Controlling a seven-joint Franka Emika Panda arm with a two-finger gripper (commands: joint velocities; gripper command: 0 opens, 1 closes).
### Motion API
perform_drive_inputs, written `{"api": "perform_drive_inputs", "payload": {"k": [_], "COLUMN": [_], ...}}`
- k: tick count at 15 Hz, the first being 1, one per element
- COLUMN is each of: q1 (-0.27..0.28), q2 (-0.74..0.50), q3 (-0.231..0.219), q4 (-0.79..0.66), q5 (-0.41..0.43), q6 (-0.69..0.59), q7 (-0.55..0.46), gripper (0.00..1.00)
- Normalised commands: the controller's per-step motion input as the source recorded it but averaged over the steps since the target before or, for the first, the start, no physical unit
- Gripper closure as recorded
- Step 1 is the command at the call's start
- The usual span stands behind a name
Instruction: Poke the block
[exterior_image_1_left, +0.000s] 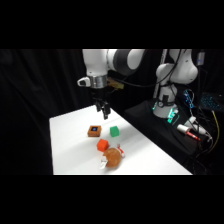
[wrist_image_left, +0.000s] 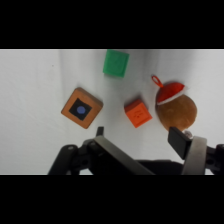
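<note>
On the white table, nearest in the side view, lies a round brown toy with an orange-red block just beside it at 11 o'clock. Farther back sits the block, blue spot up, with a green cube at its 3 o'clock. Beyond and above them the arm hangs upright, its tool clear of the block, fingers spread.
</note>
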Motion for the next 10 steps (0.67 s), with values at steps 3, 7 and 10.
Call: {"api": "perform_drive_inputs", "payload": {"k": [3, 7, 10], "q1": [-0.078, -0.074, -0.058], "q2": [0.11, 0.13, 0.11], "q3": [-0.069, -0.060, -0.040], "q4": [0.17, 0.19, 0.19], "q5": [-0.152, -0.133, -0.100], "q6": [0.14, 0.10, 0.07], "q7": [0.18, 0.17, 0.16], "gripper": [0.43, 0.76, 0.98]}}
